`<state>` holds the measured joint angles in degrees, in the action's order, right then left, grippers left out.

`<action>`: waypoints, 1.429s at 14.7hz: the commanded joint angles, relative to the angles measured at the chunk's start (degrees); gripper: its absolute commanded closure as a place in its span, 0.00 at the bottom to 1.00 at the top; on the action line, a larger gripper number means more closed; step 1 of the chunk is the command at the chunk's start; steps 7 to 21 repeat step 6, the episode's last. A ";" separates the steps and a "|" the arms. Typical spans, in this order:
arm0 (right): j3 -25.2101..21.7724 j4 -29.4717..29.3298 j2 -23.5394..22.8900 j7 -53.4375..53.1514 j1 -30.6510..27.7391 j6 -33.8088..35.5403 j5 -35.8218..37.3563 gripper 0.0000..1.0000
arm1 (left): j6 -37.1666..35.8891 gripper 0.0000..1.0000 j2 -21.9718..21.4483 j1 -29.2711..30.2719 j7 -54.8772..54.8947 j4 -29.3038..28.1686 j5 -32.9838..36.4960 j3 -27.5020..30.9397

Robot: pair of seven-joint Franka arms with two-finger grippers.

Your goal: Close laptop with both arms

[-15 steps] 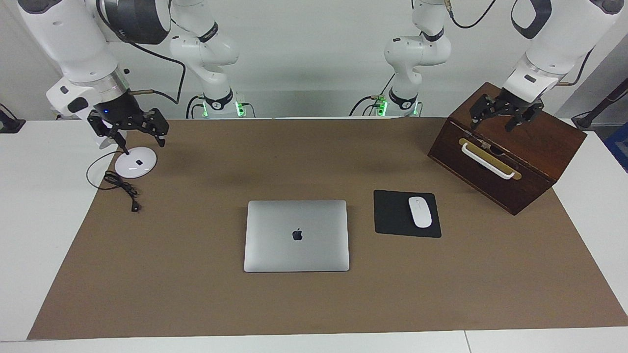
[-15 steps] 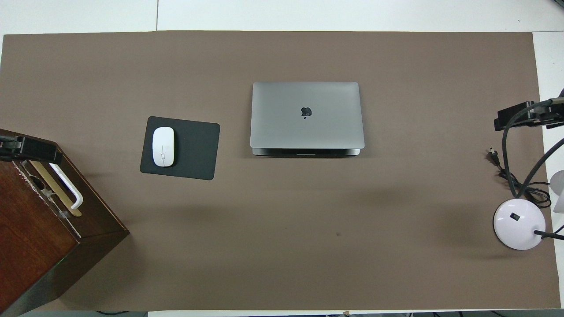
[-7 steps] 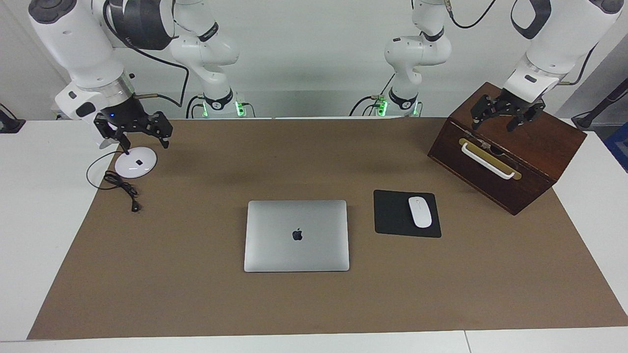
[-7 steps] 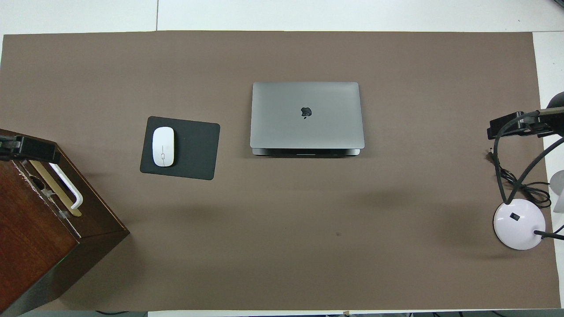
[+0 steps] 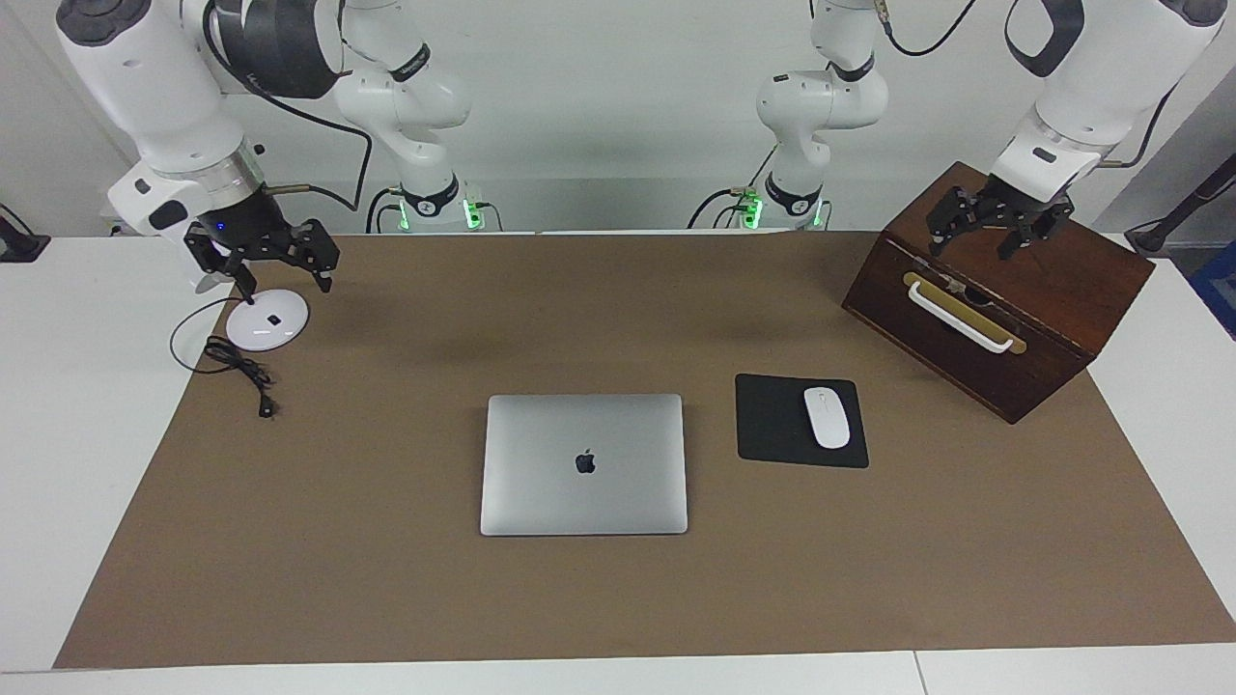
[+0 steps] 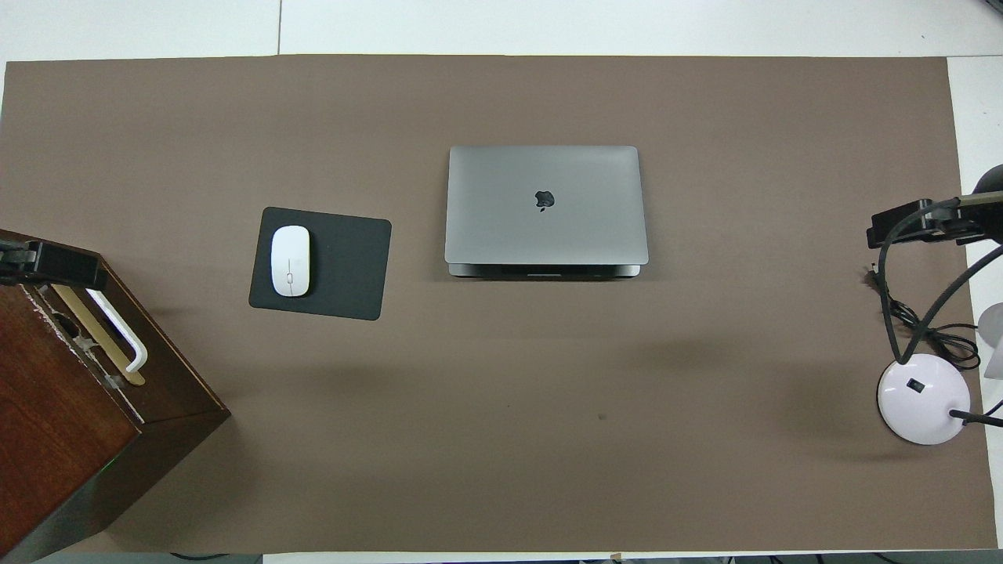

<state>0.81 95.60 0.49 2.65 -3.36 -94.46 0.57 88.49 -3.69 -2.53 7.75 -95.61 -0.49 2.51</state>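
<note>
Beneath its shut lid, the laptop (image 5: 584, 463) hides its keyboard.

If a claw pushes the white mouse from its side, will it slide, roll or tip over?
The mouse looks low, flat and smooth, so it would probably slide, not roll or tip. It lies on a black pad, which may grip it somewhat. It seems small and light, so a gentle push could move it; the thin pad might shift with it.
</note>
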 commanded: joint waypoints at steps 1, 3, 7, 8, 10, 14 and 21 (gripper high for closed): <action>0.16 2.14 1.70 -0.89 -0.42 -1.34 -0.05 0.00 | 0.36 0.00 0.35 1.12 -0.54 0.87 1.29 -1.36; 0.16 2.05 1.70 -0.89 -0.42 -1.34 -0.05 0.00 | 0.28 0.00 0.35 2.00 -0.71 0.87 1.29 -1.98; 0.16 2.05 1.70 -0.89 -0.42 -1.34 -0.05 0.00 | 0.36 0.00 0.35 1.92 -1.41 0.78 1.29 -2.07; 0.16 2.05 1.70 -0.89 -0.42 -1.34 -0.05 0.00 | 0.36 0.00 0.35 1.92 -1.41 0.78 1.29 -2.07; 0.16 2.05 1.70 -0.89 -0.42 -1.34 -0.05 0.00 | 0.36 0.00 0.35 1.92 -1.41 0.78 1.29 -2.07; 0.16 2.05 1.70 -0.89 -0.42 -1.34 -0.05 0.00 | 0.36 0.00 0.35 1.92 -1.41 0.78 1.29 -2.07; 0.16 2.05 1.70 -0.89 -0.42 -1.34 -0.05 0.00 | 0.36 0.00 0.35 1.92 -1.41 0.78 1.29 -2.07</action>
